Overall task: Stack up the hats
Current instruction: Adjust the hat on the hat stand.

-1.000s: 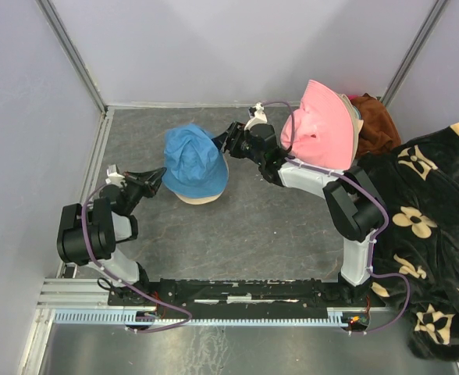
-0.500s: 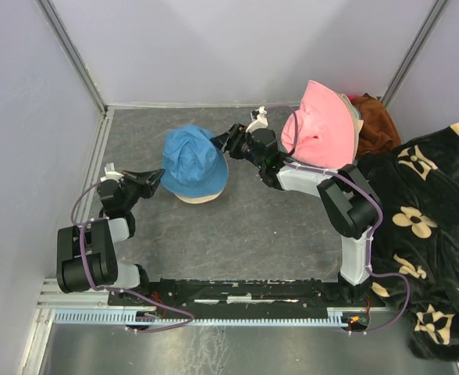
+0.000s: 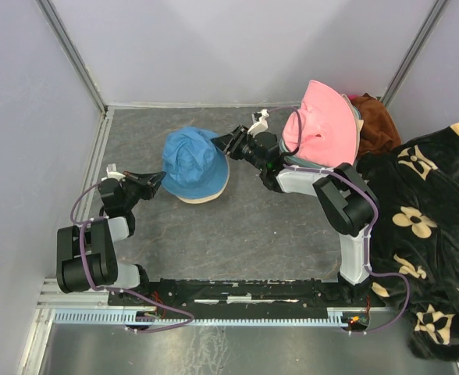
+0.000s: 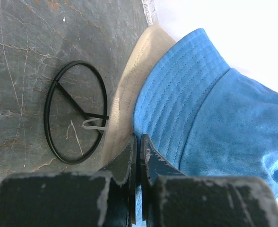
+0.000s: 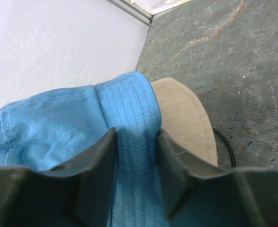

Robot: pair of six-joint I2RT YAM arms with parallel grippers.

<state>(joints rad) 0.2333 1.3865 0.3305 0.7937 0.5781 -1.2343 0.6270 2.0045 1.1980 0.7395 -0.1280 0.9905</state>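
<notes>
A blue hat (image 3: 192,156) sits on top of a beige hat (image 3: 206,196) at the middle of the floor. My left gripper (image 3: 159,179) is at its left edge. In the left wrist view its jaws (image 4: 138,138) are shut where blue brim (image 4: 177,94) meets beige brim (image 4: 129,85), with a sliver of blue between them. My right gripper (image 3: 228,142) is at the hat's right edge, open, its fingers (image 5: 135,137) standing either side of a fold of blue brim (image 5: 129,104). A pink hat (image 3: 323,125) leans at the back right.
A rust-brown cloth (image 3: 374,121) lies behind the pink hat. A black blanket with beige flowers (image 3: 425,219) fills the right side. A black wire ring (image 4: 75,112) lies on the floor beside the beige brim. Walls close off the left and back.
The right jaws have narrowed around the blue brim, and that gripper barely moved. The left arm's elbow drew back while its gripper stayed at the hat's edge.
</notes>
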